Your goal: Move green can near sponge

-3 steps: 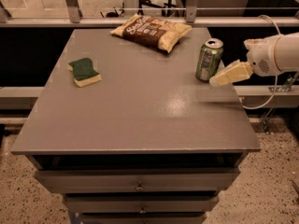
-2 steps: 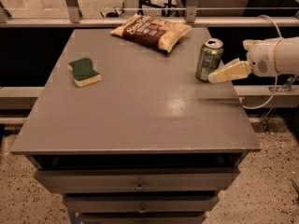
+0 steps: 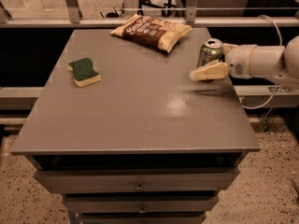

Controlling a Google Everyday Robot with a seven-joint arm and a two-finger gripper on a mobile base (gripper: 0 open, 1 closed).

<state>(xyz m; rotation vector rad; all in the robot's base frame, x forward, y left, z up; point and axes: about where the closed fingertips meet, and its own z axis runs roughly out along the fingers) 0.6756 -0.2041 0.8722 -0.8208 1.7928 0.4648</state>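
Note:
The green can stands upright near the table's right edge. My gripper reaches in from the right at can height and is open around the can. Its pale near finger lies across the front of the can's lower part, and the far finger is hidden behind the can. The sponge, dark green on top with a yellow base, lies flat on the left side of the table, far from the can and the gripper.
A tan-and-brown snack bag lies at the back middle of the grey table. A metal railing runs behind the table. The arm's cable loops off the right side. Drawers sit below the front edge.
My gripper has moved left, so its near finger now reaches past the front of the can. The can, sponge and bag have stayed where they were.

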